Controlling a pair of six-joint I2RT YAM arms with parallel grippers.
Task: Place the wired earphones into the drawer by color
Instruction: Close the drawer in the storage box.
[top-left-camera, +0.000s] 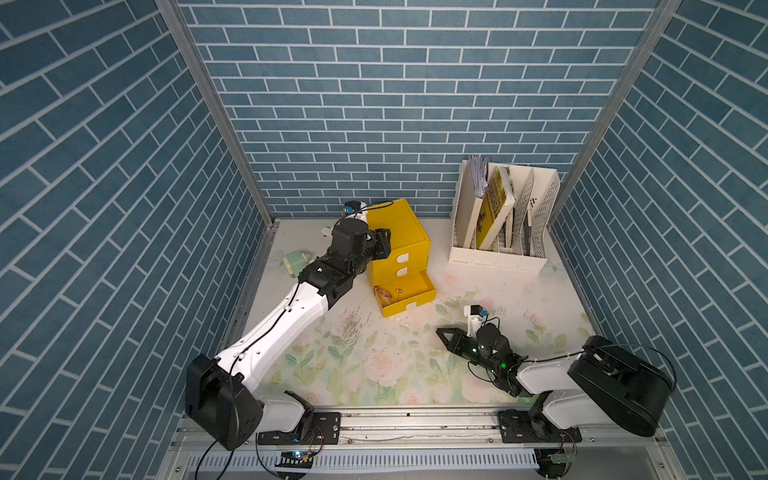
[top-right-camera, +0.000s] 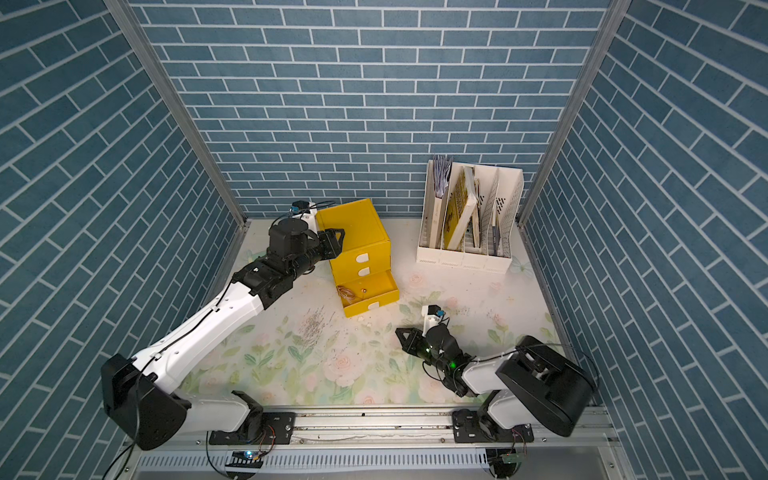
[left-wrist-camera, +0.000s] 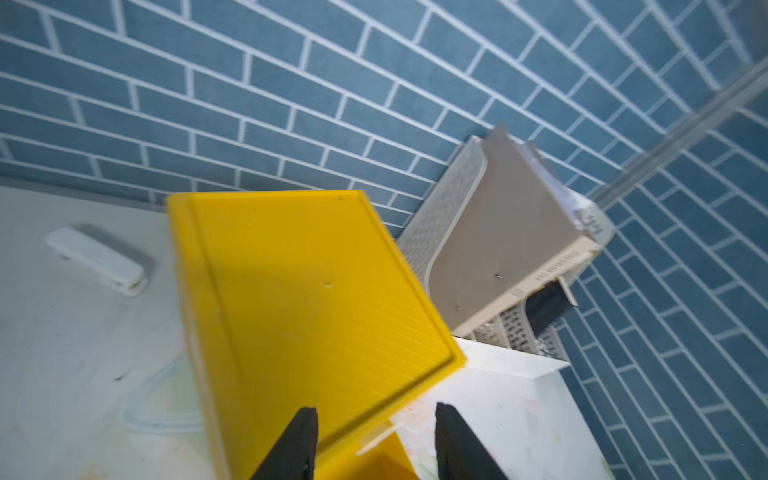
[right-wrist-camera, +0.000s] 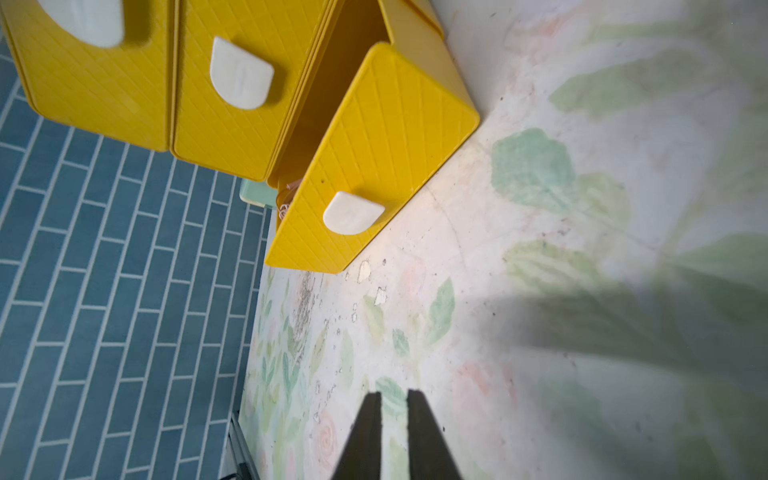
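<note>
From above, in both top views, shows the bottom drawer (top-left-camera: 411, 286) of the yellow cabinet (top-left-camera: 395, 224) pulled out, with the pinkish earphones (top-left-camera: 381, 292) lying inside. Shows no other earphones on the flowery table (top-left-camera: 374, 365), so looks almost done; maybe just needs the drawer pushed shut. Shows blue brick walls (top-left-camera: 374, 104) and a white file rack (top-left-camera: 494, 259) too. From the left wrist, shows the left gripper (left-wrist-camera: 376, 440) half wide over the cabinet top, holding nothing. From the right wrist, shows the right gripper (right-wrist-camera: 392, 415) pinched shut, empty, apart from the drawer.

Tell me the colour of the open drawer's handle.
White; the handle shows best in the right wrist view.
</note>
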